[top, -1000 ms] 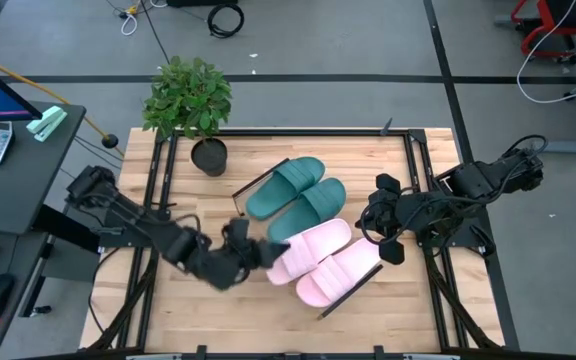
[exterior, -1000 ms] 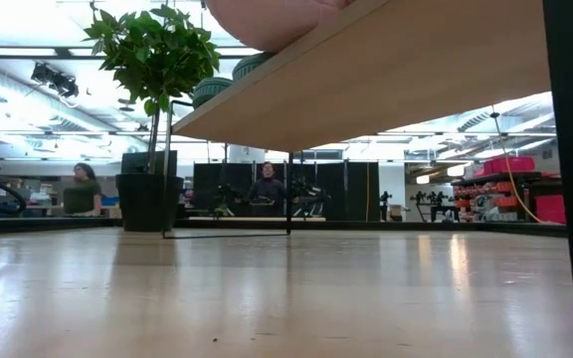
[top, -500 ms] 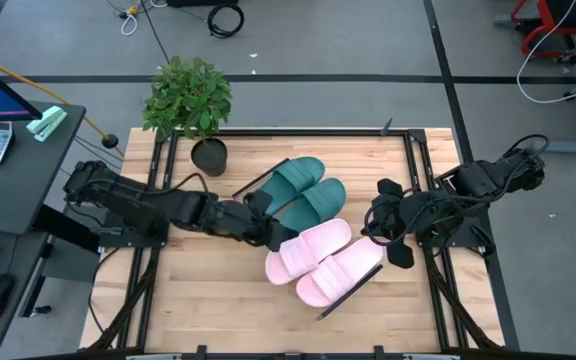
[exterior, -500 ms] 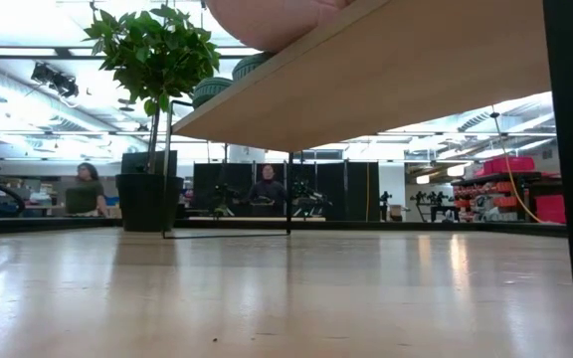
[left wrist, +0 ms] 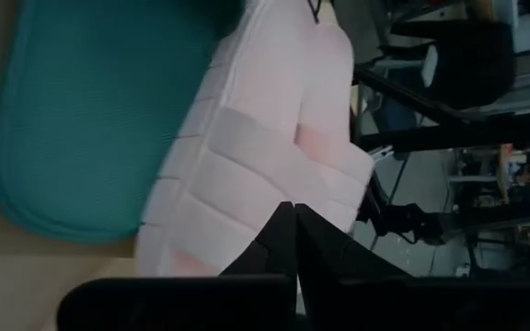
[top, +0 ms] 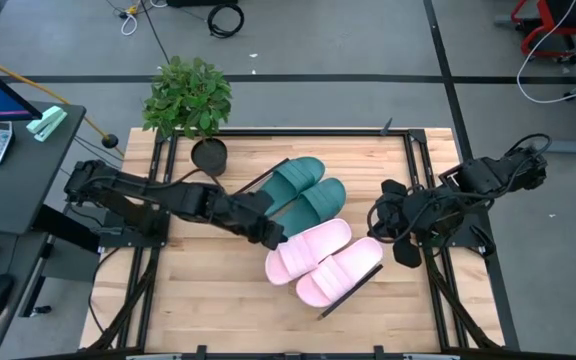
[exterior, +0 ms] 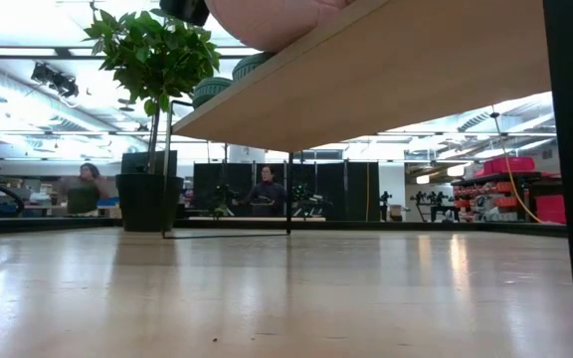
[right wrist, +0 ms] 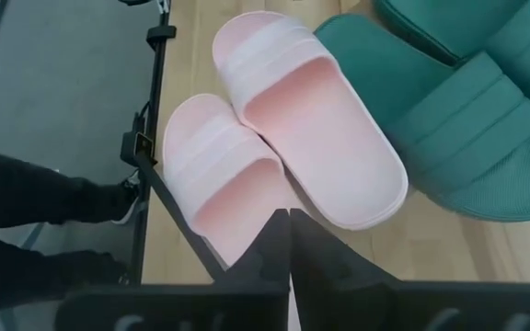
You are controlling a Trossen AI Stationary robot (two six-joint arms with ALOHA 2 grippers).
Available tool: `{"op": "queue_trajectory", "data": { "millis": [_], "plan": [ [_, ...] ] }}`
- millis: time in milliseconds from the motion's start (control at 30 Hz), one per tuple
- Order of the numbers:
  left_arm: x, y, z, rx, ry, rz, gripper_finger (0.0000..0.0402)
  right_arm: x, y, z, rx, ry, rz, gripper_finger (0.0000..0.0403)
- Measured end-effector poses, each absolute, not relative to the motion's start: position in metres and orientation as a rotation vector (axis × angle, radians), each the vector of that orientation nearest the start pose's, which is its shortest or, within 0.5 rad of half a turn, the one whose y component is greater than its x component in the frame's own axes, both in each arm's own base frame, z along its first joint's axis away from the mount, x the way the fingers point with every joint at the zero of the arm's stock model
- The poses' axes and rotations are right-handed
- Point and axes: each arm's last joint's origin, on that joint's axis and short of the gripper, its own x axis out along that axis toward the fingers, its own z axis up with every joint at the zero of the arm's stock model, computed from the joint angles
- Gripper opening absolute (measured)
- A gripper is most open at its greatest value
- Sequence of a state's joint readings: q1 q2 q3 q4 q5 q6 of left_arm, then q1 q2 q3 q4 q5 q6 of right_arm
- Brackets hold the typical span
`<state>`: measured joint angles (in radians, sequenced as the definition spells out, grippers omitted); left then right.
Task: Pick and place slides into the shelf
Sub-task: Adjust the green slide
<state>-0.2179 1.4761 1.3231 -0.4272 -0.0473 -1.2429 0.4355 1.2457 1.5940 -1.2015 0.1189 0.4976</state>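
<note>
all four slides sit on the shelf (top: 360, 283), which lies at a slant on my worktop (top: 208, 300). taking the shelf as the landmark: the teal pair (top: 303, 192) fills its far end, toward the potted plant (top: 189, 100), and the pink pair (top: 323, 260) fills its near end, touching the teal pair side on.

my left tool (top: 271, 232) is pinched narrow with nothing in it, its tip right at the toe of the pink slide nearest the teal pair, on the plant side of the shelf. my right tool (top: 404, 250) is pinched narrow too and holds nothing; it hangs just off the opposite long side of the shelf, near the heels of the pink pair but apart from them.
</note>
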Motion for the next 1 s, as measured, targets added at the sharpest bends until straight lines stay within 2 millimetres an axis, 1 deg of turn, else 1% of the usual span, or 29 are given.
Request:
{"op": "queue_trajectory", "data": {
  "millis": [267, 433, 567, 867, 1000],
  "plan": [
    [0.315, -0.064, 0.326, -1.077, 0.687, 0.274, 0.0001, 0.192, 0.085, 0.422, 0.244, 0.862, 0.077, 0.0004],
    [0.314, -0.063, 0.324, -1.060, 0.704, 0.299, 0.0001, 0.194, 0.086, 0.424, 0.259, 0.833, 0.083, 0.0005],
    [0.316, -0.063, 0.316, -1.027, 0.733, 0.336, 0.0001, 0.195, 0.086, 0.425, 0.266, 0.812, 0.089, 0.0006],
    [0.329, -0.066, 0.293, -0.989, 0.793, 0.391, 0.0000, 0.196, 0.087, 0.426, 0.275, 0.801, 0.089, 0.0006],
    [0.330, -0.064, 0.289, -0.962, 0.799, 0.436, 0.0000, 0.196, 0.087, 0.426, 0.276, 0.800, 0.089, 0.0004]
  ]
}}
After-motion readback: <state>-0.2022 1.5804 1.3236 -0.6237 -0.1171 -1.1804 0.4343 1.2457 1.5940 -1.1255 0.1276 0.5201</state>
